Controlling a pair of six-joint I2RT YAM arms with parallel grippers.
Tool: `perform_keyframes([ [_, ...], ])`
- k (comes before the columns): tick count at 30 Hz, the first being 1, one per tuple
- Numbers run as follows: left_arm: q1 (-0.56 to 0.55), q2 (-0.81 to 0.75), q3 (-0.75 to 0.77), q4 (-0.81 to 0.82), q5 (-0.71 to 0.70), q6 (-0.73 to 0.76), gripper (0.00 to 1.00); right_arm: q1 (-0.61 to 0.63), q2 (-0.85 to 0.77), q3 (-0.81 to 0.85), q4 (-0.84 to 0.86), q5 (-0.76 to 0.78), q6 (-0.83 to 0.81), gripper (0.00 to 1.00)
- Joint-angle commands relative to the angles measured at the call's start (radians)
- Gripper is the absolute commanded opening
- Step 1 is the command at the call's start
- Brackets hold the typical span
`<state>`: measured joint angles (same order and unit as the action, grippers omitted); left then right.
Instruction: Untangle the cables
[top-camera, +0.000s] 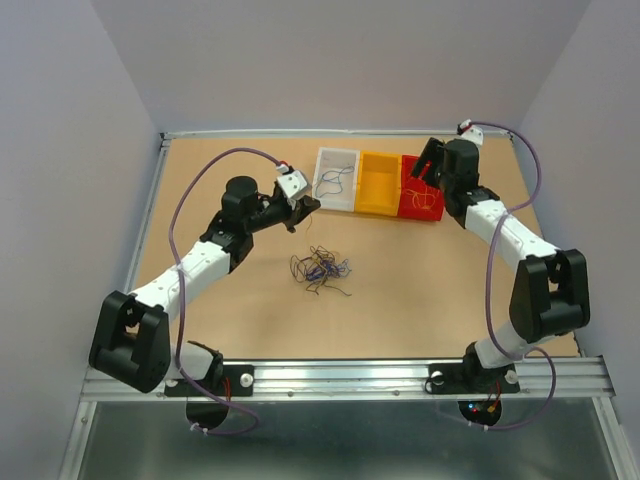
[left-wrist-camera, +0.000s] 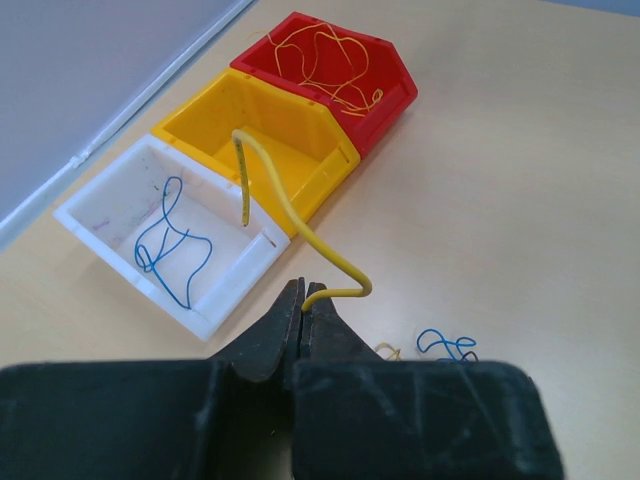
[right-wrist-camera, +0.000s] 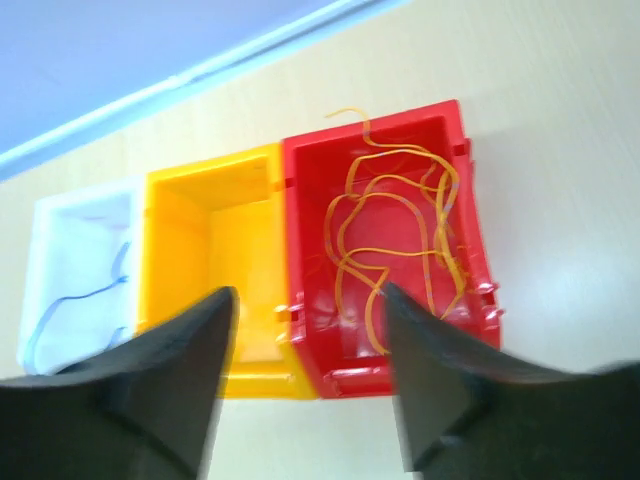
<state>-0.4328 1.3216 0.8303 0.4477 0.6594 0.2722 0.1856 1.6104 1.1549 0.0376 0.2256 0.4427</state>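
Jaws of the left gripper (left-wrist-camera: 303, 300) are pressed together on one end of a yellow wire (left-wrist-camera: 290, 215), with no gap showing between them. The wire kinks sideways at the tips, then climbs in a long arc, and its free end hooks down in front of the bins in the left wrist view. From above, this gripper sits just left of the white bin, above the wooden table (top-camera: 200, 190). Nearer the arm bases and slightly to the right, a loose tangle of cables (top-camera: 320, 268) in blue, black and yellow-orange lies on the table, well apart from the bins. Three bins stand touching in a row at the far side. The white bin (top-camera: 336, 180) holds a looping blue strand (left-wrist-camera: 170, 245). The yellow bin (top-camera: 379, 183) comes next, and the red bin (top-camera: 421, 190) holds a heap of curly yellow-orange strands (right-wrist-camera: 395, 240). Over the red bin hangs the right gripper (right-wrist-camera: 305, 300), its fingers spread wide with nothing between them, the red and yellow bins showing through the gap.
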Motion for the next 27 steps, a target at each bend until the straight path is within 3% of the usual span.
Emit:
perform_keyframes([
  [1, -0.009, -0.061, -0.007, 0.020, 0.000, 0.010, 0.00, 0.061, -0.070, -0.083, 0.025, -0.080, -0.071, 0.83],
  [4, -0.011, -0.073, -0.005, 0.011, 0.008, 0.004, 0.00, 0.110, -0.125, -0.153, 0.076, -0.129, -0.107, 0.94],
  [5, -0.009, -0.079, -0.003, 0.006, 0.009, 0.001, 0.00, 0.124, -0.144, -0.182, 0.111, -0.217, -0.120, 0.95],
  [11, -0.012, -0.084, 0.069, -0.087, 0.051, -0.024, 0.00, 0.239, -0.230, -0.426, 0.479, -0.649, -0.203, 0.90],
  [20, -0.012, -0.127, 0.197, -0.265, 0.182, -0.036, 0.00, 0.474, -0.117, -0.351, 0.484, -0.730, -0.349, 0.77],
  [27, -0.012, -0.145, 0.308, -0.310, 0.192, -0.105, 0.00, 0.545, -0.047, -0.290, 0.493, -0.743, -0.377, 0.72],
])
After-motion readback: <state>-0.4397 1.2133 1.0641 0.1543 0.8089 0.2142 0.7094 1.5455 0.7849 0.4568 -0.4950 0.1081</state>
